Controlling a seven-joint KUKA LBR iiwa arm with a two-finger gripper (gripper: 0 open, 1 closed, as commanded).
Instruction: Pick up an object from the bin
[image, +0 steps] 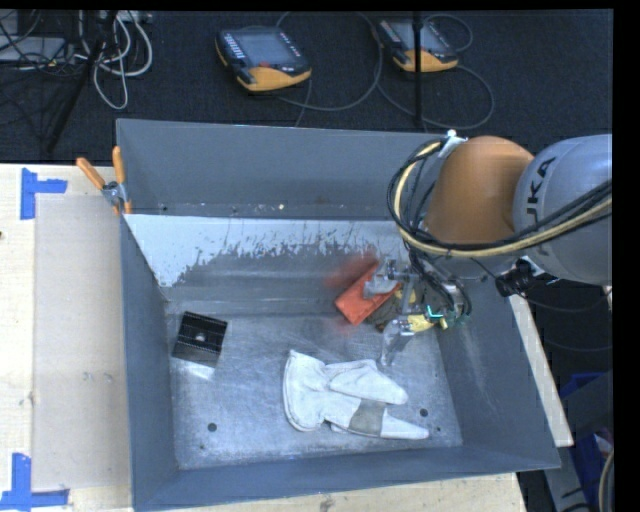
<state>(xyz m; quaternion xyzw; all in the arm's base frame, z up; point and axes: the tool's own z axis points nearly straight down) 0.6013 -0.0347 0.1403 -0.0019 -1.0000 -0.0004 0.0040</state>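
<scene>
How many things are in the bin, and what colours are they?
Black block: 1
White glove: 1
Orange block: 1
Total: 3

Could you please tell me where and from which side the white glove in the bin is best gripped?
Probably take the white glove at the bunched fold near its middle, coming straight down from above: it lies limp and flat on the bin floor, so its edges offer little, while a raised fold can be pinched.
</scene>
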